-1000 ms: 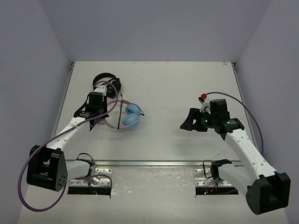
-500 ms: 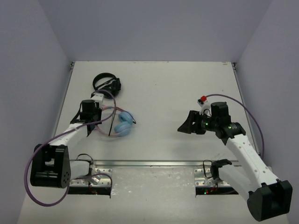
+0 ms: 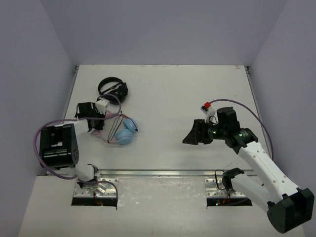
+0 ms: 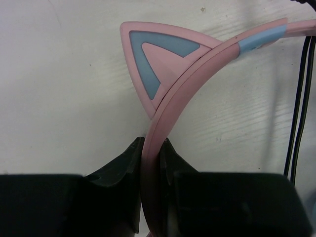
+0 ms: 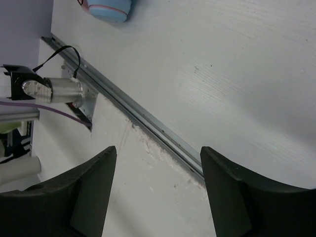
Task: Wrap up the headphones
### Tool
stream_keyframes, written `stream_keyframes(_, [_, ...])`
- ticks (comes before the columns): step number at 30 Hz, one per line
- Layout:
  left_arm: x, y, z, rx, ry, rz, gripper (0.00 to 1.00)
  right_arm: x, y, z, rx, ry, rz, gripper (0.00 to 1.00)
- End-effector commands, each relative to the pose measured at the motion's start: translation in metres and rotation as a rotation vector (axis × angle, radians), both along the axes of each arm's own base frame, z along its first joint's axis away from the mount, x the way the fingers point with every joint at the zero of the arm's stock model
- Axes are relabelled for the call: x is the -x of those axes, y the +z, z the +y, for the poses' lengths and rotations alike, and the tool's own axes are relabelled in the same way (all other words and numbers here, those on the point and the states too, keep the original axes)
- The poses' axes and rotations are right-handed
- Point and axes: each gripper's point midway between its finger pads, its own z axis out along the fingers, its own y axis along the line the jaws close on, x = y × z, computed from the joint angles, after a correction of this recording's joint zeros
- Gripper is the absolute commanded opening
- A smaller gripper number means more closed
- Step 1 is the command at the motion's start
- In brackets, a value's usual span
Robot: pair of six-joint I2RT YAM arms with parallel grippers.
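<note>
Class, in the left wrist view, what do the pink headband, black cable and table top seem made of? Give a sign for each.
Headband: likely hard plastic, matte pink; smooth, crisp moulded seams.
Cable: probably rubbery plastic sheath; thin, black, bends softly.
Table top: white, faintly grained; perhaps painted or laminated board.

arm links: white shells (image 3: 260, 161)
joint housings: black (image 3: 57, 145)
cables: purple loops (image 3: 36, 142)
fingers: matte black (image 5: 86, 197)
right wrist: red cap (image 3: 213, 104), green LEDs (image 3: 215, 131)
</note>
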Motion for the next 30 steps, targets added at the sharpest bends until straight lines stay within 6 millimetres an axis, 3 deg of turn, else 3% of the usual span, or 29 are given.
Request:
stream_keyframes(1, [0.004, -0.01, 0.0, 0.021, -0.141, 0.051, 0.0, -0.002, 0.013, 0.006, 0.019, 0.04, -0.043, 0.7])
stream_keyframes(6, [0.004, -0.008, 0.038, -0.051, -0.078, 0.081, 0.0, 0.002, 0.011, 0.012, 0.052, 0.087, -0.058, 0.7])
stream_keyframes(13, [-0.024, 0.002, 0.074, -0.086, -0.048, 0.078, 0.0, 0.009, 0.002, 0.014, 0.07, 0.117, -0.053, 0.7])
stream_keyframes(16, [-0.033, 0.002, 0.072, -0.06, -0.089, 0.085, 0.0, 0.012, -0.004, 0.012, 0.078, 0.117, -0.053, 0.7])
stream_keyframes(19, [-0.029, -0.006, 0.074, -0.068, -0.075, 0.107, 0.01, 0.014, -0.007, 0.011, 0.079, 0.114, -0.053, 0.7])
stream_keyframes(23, [-0.029, -0.008, 0.08, -0.08, -0.027, 0.109, 0.21, 0.012, -0.008, 0.01, 0.085, 0.111, -0.055, 0.7])
stream_keyframes(26, [-0.033, -0.003, 0.078, -0.057, -0.002, 0.09, 0.24, 0.009, -0.003, 0.01, 0.088, 0.109, -0.067, 0.7])
stream_keyframes(27, [-0.033, -0.002, 0.08, -0.062, 0.014, 0.084, 0.34, 0.008, -0.002, 0.01, 0.093, 0.104, -0.075, 0.7])
stream_keyframes(28, [-0.034, 0.001, 0.08, -0.06, 0.026, 0.076, 0.79, 0.007, -0.001, 0.01, 0.094, 0.103, -0.077, 0.7])
stream_keyframes(29, [-0.036, 0.008, 0.083, -0.061, 0.061, 0.052, 1.0, 0.006, 0.001, 0.01, 0.093, 0.102, -0.082, 0.7])
stream_keyframes(30, [-0.037, 0.012, 0.082, -0.057, 0.071, 0.042, 1.0, 0.006, 0.004, 0.01, 0.092, 0.1, -0.088, 0.7])
